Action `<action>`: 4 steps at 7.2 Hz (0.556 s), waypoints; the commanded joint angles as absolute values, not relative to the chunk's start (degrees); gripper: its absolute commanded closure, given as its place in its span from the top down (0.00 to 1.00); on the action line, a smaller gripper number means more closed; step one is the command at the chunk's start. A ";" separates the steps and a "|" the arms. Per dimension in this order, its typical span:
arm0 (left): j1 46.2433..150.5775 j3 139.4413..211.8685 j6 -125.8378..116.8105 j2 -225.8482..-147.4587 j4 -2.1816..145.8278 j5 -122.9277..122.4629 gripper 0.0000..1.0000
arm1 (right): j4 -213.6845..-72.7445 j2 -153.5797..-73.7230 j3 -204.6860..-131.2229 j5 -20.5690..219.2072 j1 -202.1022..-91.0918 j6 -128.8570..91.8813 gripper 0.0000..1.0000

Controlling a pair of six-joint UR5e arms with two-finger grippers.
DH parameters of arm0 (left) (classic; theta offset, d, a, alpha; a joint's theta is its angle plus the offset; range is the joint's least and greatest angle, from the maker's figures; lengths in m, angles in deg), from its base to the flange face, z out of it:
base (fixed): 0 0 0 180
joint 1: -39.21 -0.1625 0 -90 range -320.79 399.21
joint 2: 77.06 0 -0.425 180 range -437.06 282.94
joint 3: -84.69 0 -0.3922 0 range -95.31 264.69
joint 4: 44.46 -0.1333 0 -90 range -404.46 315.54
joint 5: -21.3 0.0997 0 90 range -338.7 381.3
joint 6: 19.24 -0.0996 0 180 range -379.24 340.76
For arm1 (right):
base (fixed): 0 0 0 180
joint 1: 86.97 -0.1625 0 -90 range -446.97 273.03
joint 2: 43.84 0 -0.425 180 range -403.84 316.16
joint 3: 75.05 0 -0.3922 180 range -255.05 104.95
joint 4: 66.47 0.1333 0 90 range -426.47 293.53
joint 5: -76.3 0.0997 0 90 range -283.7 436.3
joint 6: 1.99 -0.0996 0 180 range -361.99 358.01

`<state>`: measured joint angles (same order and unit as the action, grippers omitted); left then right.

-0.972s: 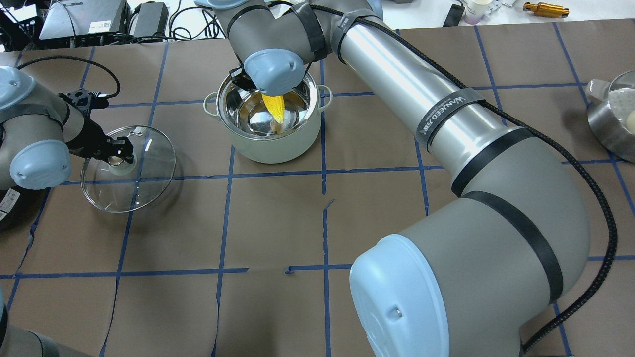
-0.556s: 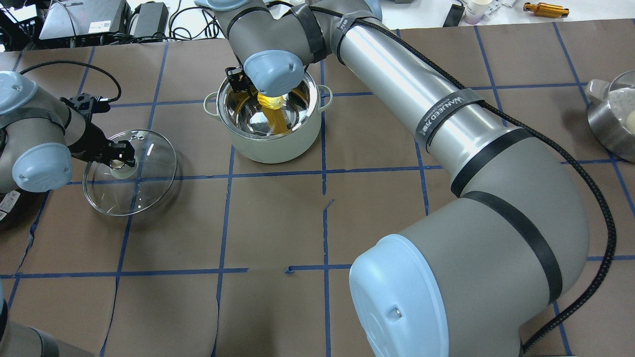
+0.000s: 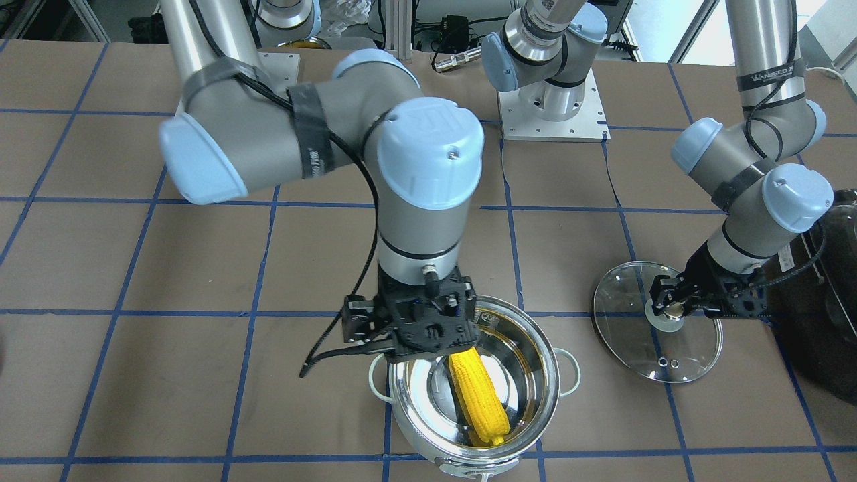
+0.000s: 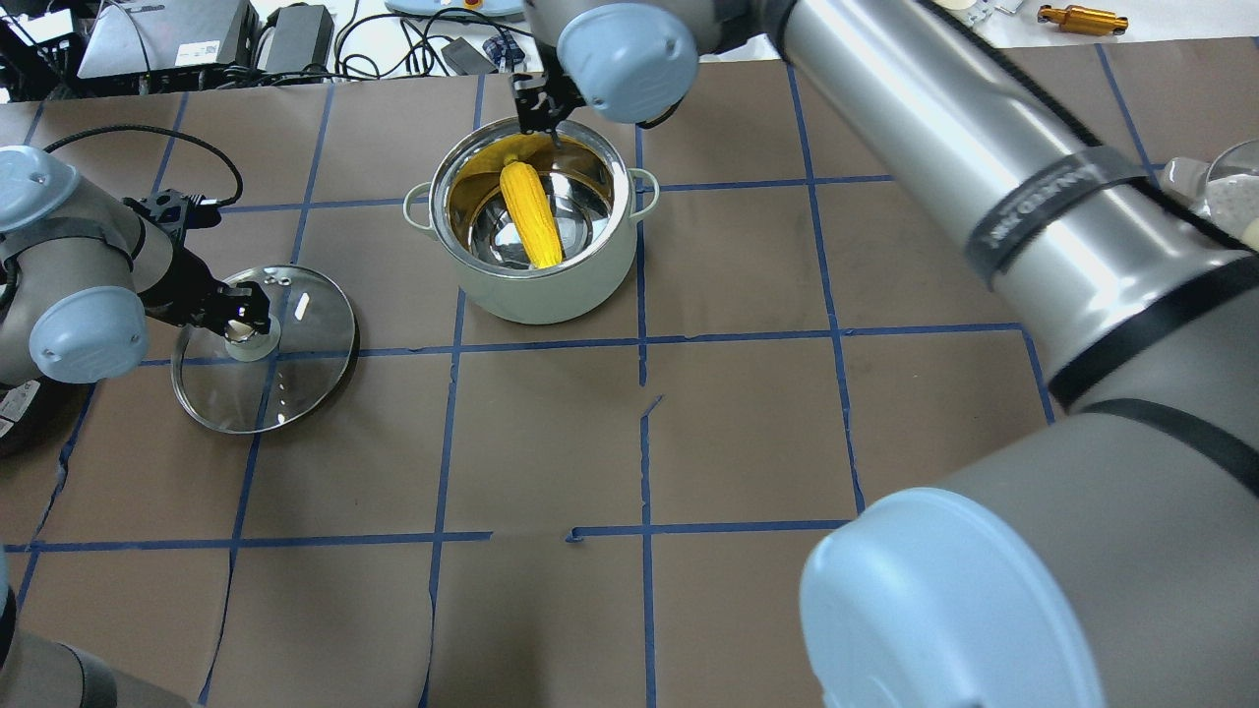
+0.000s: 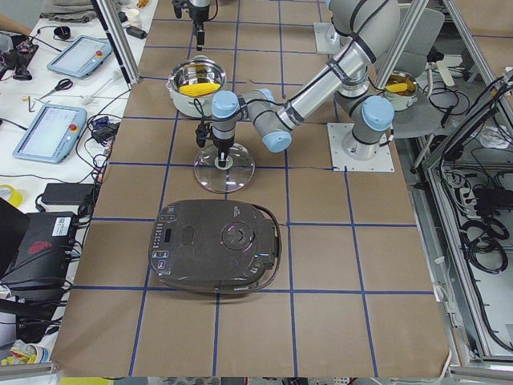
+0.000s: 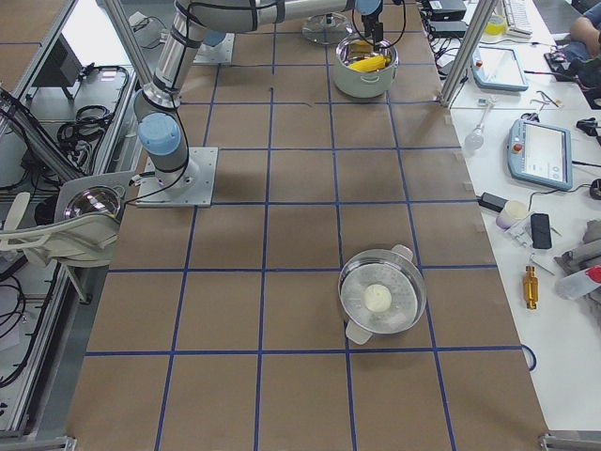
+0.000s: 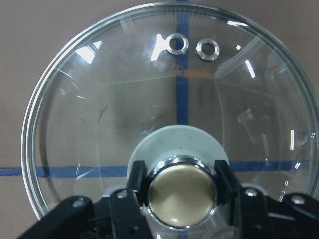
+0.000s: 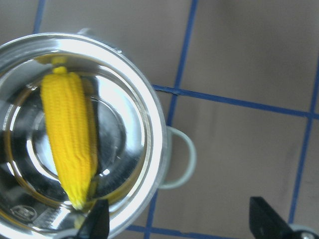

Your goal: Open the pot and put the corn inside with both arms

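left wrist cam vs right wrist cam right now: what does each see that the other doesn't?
Left wrist only: the glass lid, with its knob clamped in the left gripper.
Right wrist only: the open pot with the corn lying inside, one loop handle, and the right gripper spread wide, holding nothing.
Both: the brown table with blue tape lines.

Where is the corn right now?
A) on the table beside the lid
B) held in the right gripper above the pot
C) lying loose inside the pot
C: the corn lies inside the pot, and the right gripper is open and clear of it.
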<state>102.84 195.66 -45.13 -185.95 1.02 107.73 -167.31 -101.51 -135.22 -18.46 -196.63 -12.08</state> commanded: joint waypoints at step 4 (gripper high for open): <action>104.08 189.13 -42.64 -180.44 12.32 108.14 1.00 | -161.66 -128.90 -164.49 -14.05 -177.59 -2.72 1.00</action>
<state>103.61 192.52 -44.34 -182.84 5.05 108.36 -161.99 -125.02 -159.29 -13.66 -179.82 -6.53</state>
